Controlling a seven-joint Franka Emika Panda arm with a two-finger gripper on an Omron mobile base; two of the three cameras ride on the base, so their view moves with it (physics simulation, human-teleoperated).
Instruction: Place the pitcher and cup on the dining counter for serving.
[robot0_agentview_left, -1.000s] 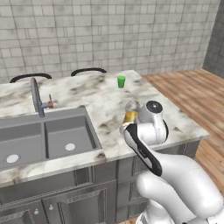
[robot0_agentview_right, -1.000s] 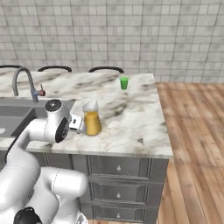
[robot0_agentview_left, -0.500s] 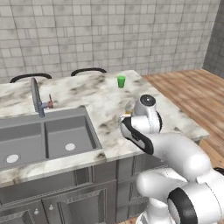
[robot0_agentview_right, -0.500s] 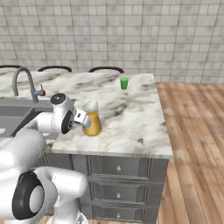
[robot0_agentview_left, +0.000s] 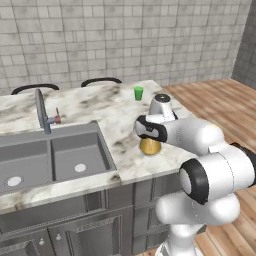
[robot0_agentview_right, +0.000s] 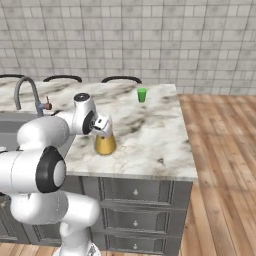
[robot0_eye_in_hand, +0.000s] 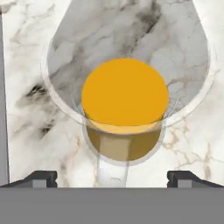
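Note:
The pitcher (robot0_agentview_left: 150, 146) (robot0_agentview_right: 105, 145), a clear glass jug with orange-yellow liquid, stands upright on the dining counter (robot0_agentview_left: 100, 107) (robot0_agentview_right: 150, 130) near its front edge. My gripper (robot0_agentview_left: 149, 131) (robot0_agentview_right: 103, 126) hangs right over the pitcher's top, open. In the hand view I look down into the pitcher (robot0_eye_in_hand: 124, 98), and the gripper (robot0_eye_in_hand: 113, 178) has its two fingertips spread wide at the bottom, one on either side of the handle, touching nothing. The small green cup (robot0_agentview_left: 138, 93) (robot0_agentview_right: 142, 95) stands farther back on the same marble slab, well apart from the arm.
A double steel sink (robot0_agentview_left: 50, 155) with a curved faucet (robot0_agentview_left: 42, 110) (robot0_agentview_right: 27, 92) lies left of the pitcher. Dark chair backs (robot0_agentview_left: 100, 81) (robot0_agentview_right: 120, 79) rise behind the counter. The counter's end edge and wooden floor (robot0_agentview_right: 220, 150) lie to the right.
The arm has swung round and brought the hand from beside the pitcher to over its top. The jaws have stayed open. Pitcher and cup have not moved.

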